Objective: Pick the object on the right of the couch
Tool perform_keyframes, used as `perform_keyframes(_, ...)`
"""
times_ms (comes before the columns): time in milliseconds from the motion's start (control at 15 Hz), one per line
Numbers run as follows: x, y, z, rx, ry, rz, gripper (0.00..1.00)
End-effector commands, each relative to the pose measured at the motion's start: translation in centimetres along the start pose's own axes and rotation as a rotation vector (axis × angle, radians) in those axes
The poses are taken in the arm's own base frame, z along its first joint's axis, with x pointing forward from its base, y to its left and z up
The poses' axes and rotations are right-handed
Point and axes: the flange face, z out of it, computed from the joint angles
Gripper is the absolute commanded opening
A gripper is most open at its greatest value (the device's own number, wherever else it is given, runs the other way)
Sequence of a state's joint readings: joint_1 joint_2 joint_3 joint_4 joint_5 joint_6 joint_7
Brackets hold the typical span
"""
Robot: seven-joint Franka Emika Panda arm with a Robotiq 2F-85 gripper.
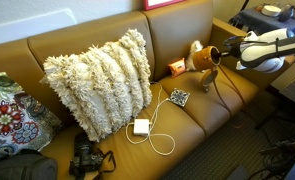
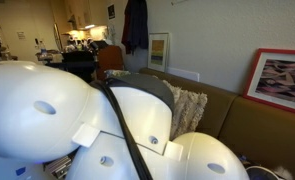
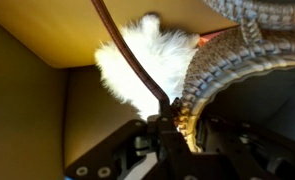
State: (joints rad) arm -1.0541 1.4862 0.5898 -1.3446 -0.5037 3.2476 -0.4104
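Note:
The small woven tan basket (image 1: 207,58) hangs in my gripper (image 1: 220,55) above the right end of the mustard-brown leather couch (image 1: 187,25). Its thin brown strap (image 1: 209,82) dangles toward the seat. In the wrist view my gripper (image 3: 173,128) is shut on the basket's woven rim (image 3: 215,72), one finger inside the dark opening. The strap (image 3: 127,50) runs up across the picture. The cream fluffy toy (image 3: 147,62) lies just behind the basket on the couch, and it also shows in an exterior view (image 1: 195,47).
A small orange-red item (image 1: 177,68), a patterned coaster (image 1: 179,97), a white charger with cable (image 1: 141,126), a big shaggy cream pillow (image 1: 99,80) and a black camera (image 1: 85,158) lie on the couch. The arm's white body (image 2: 87,120) blocks most of an exterior view.

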Motion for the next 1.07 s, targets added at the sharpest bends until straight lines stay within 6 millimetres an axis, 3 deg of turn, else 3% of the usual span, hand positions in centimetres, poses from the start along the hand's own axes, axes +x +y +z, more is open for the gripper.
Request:
perform_keyframes(0,0.1,-0.2,-0.9,0.052,0.005,-0.121,0.06)
perform_keyframes(400,0.2,-0.5,-1.4,0.112,0.002,-0.25,0.06)
perform_keyframes(467,-0.1,-0.2,-1.2,0.111,-0.013,-0.23,0.47)
perform_keyframes(600,0.3,-0.3,-1.6,0.092,0.026,-0.103,0.56)
perform_keyframes(933,-0.6,2.2,0.3,-0.042,-0.022,0.177,0.9)
perform_keyframes(1000,-0.6,1.6,-0.3,0.015,-0.028,0.113,0.73)
